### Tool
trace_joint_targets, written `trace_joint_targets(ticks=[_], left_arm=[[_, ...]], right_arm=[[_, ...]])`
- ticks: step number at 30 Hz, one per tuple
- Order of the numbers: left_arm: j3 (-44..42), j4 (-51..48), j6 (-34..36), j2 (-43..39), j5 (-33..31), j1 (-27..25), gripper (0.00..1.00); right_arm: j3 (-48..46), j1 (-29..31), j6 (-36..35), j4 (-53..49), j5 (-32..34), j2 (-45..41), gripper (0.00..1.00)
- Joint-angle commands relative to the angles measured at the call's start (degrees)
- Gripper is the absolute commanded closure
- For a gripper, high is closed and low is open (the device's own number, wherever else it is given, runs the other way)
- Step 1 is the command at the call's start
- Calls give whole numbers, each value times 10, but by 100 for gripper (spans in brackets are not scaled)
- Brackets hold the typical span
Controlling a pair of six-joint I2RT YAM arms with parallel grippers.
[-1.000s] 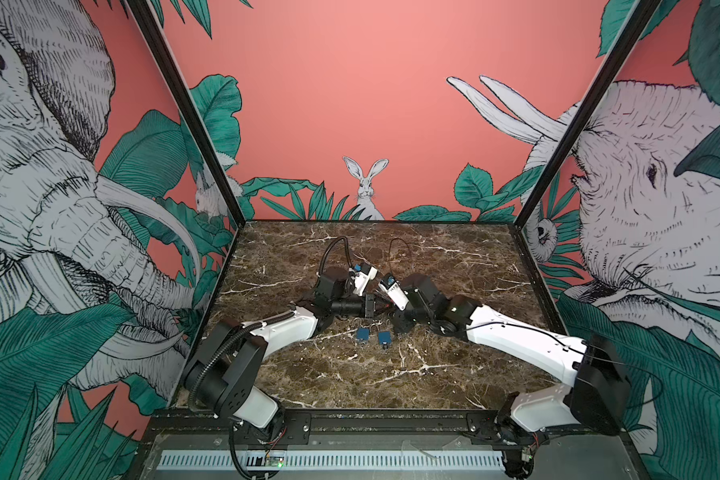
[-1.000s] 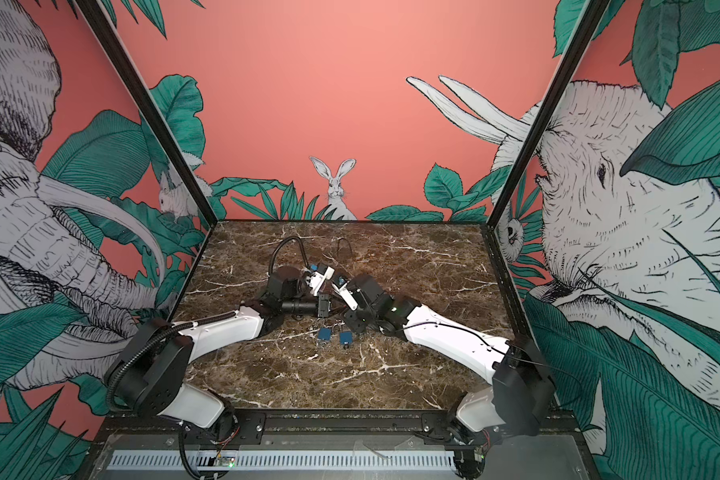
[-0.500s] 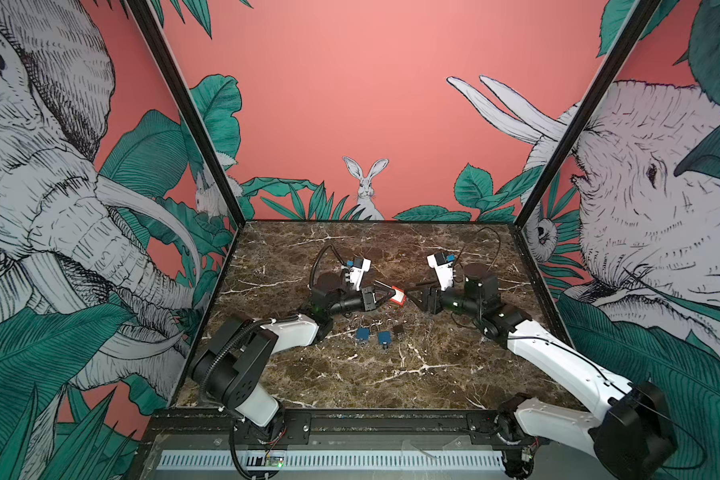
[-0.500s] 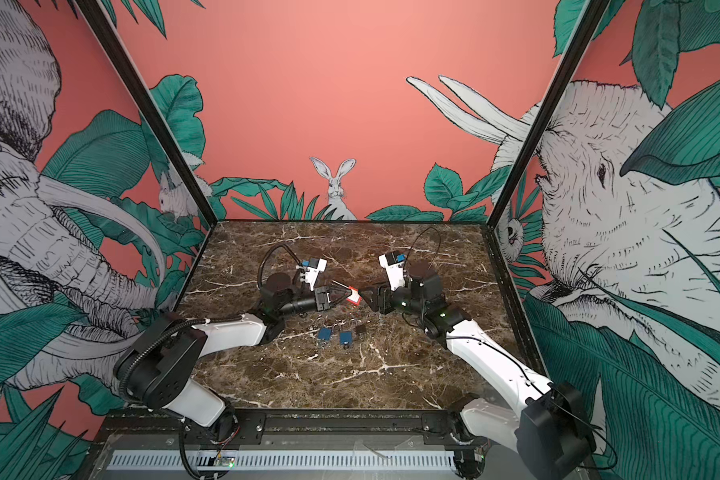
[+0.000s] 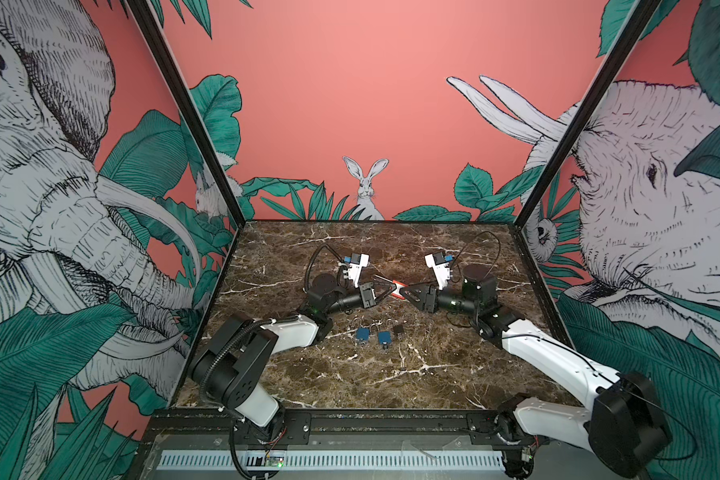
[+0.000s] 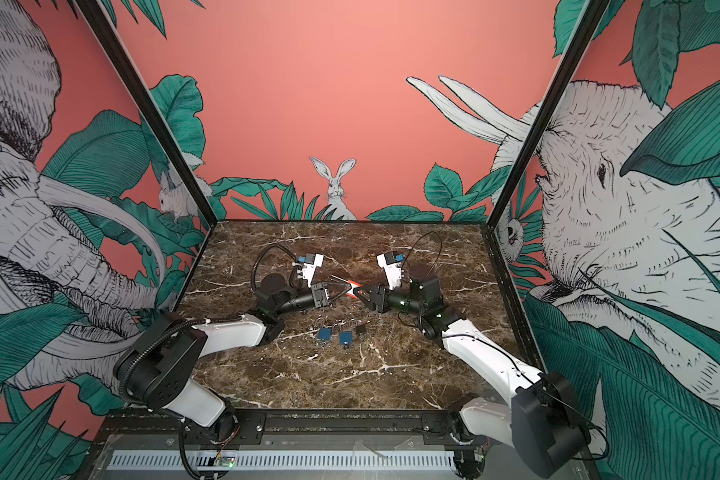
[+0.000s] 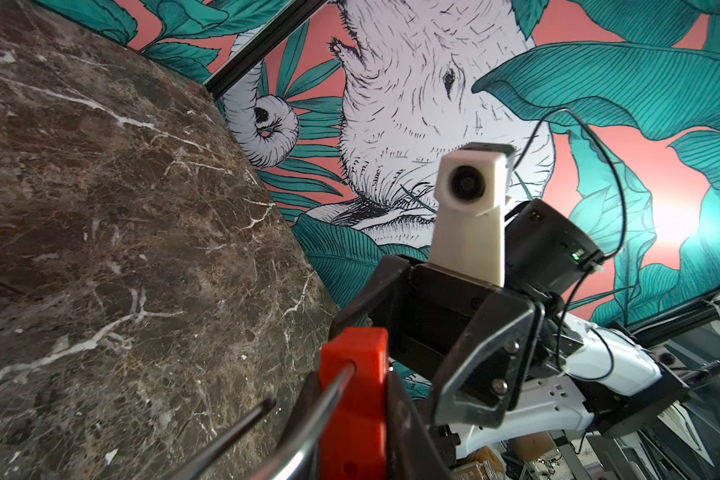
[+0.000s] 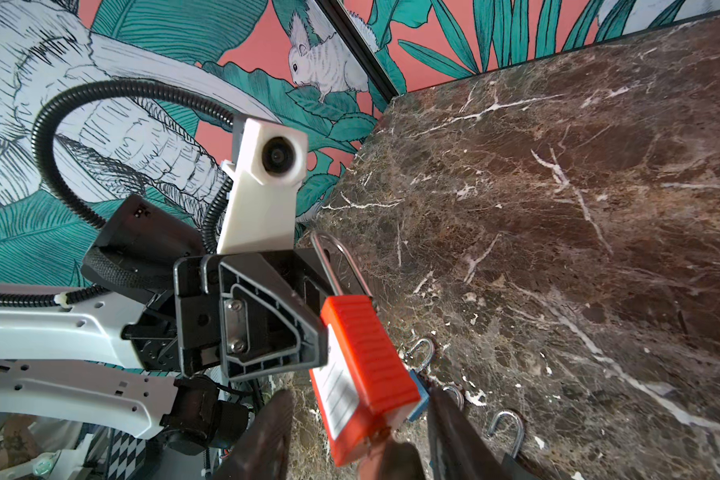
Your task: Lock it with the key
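Two arms meet above the middle of the table (image 5: 350, 374), and the work hangs between them. On the left, the left gripper (image 5: 385, 289) is clamped on the sides of a red padlock (image 5: 400, 290). It holds the padlock clear of the table, with the shackle (image 8: 341, 266) pointing back along that gripper and the keyhole end offered to the other arm. On the right, the right gripper (image 5: 409, 291) faces that end with its jaws part-way apart. In the right wrist view its fingers (image 8: 273, 436) stand on either side of the padlock's lower end without touching it. A dark blurred shape (image 8: 385, 459) just below that end may be the key. I cannot tell for sure, nor whether it sits in the keyhole.

The step in hand looks like taking the padlock over with the right gripper. To do it well, the left grip should be firm and motionless so the padlock cannot twist. The right jaws should centre on the red body, and close squarely across its flat faces. The left jaws should then let go, with no sideways pull.
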Motion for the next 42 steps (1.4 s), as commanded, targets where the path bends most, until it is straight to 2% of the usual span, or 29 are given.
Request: trace_joint_targets(ticks=[1,9,11,16,19,22,23,26,29,34,40,42], left_arm=[[-3,79,-29,-4,20,1,100],[-5,90,-37,0,23,1,100],[-5,86,-34,-1,22,1,100],[2,70,-28,2,28,1,100],[10,42,-19,2,38,1,100],[24,-24,19,-4,48,3,100],[31,-72,45,-11,56,7,72],[48,-261,177,-48,51,14,22],[57,-464,316,-103,-21,14,16],[30,-542,385,-187,-106,29,13],[23,-542,412,-202,-90,70,14],[24,-526,407,-191,-54,81,15]], right_arm=[[-4,-3,18,59,-21,8,53],[-6,-3,54,114,-51,26,76],[-8,-4,57,117,-54,28,77],[-15,-4,65,126,-63,32,99],[-16,-4,64,124,-63,32,100],[-13,-5,53,102,-55,28,100],[-9,-9,44,82,-52,25,100],[9,-29,21,-8,-29,11,100],[30,-61,22,-97,-18,2,100],[33,-83,32,-148,-37,-11,100],[31,-90,5,-173,-88,-35,100],[27,-92,9,-154,-117,-45,100]])
